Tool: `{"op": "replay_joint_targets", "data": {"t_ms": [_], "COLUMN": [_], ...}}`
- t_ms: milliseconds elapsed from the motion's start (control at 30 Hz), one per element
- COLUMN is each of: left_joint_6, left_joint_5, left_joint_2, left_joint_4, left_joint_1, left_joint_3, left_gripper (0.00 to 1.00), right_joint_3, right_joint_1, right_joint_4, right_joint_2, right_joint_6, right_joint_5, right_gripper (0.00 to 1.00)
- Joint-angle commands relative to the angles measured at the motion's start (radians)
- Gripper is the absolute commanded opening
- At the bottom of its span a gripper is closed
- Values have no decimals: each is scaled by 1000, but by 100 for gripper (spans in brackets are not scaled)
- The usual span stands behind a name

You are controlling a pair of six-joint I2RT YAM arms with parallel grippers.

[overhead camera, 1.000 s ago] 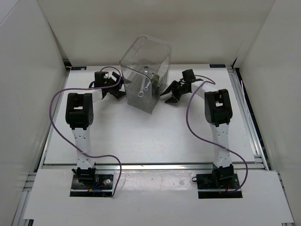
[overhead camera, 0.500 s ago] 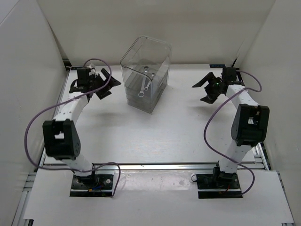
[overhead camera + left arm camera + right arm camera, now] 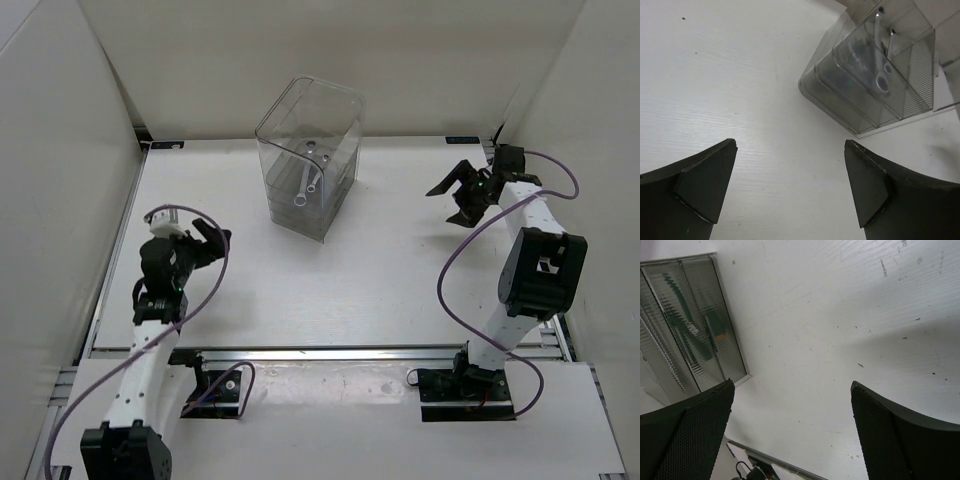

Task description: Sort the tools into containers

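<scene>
Now both arms are back off the organiser (image 3: 310, 160) at 12 o'clock. L gripper (image 3: 790, 145) & R gripper (image 3: 792, 385) wide, empty. Wrenches (image 3: 307, 182) inside, so sorting prob. done.

Both arms backed off organiser (image 3: 308, 160): left pincer (image 3: 207, 240) near-left, right pincer (image 3: 450, 200) far right.

Organiser (image 3: 670, 345): cut off by the left edge in the right wrist view. Green shapes (image 3: 715, 324) inside blur behind its ribbed wall. Left wrist view: dark object (image 3: 860, 52), type indeterminate. Top view: contents of the lower drawers (image 3: 305, 212) unreadable.
</scene>
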Motion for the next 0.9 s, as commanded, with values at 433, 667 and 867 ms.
{"op": "replay_joint_targets", "data": {"t_ms": [433, 667, 867], "left_joint_6": [-63, -314, -298], "left_joint_5": [-427, -714, -737], "left_joint_2": [-320, -342, -157], "left_joint_4": [-72, 74, 62], "left_joint_1": [2, -2, -2], "left_joint_3": [-224, -369, -293], "left_gripper": [99, 99, 99], "right_joint_3": [-7, -7, -76], "right_joint_1": [5, 5, 5], "right_joint_4": [-52, -28, -9], "right_joint_2": [-48, -57, -109], "right_joint_6": [-148, -148, -166], "right_joint_5": [-4, -63, -107], "right_gripper": [99, 99, 99]}}
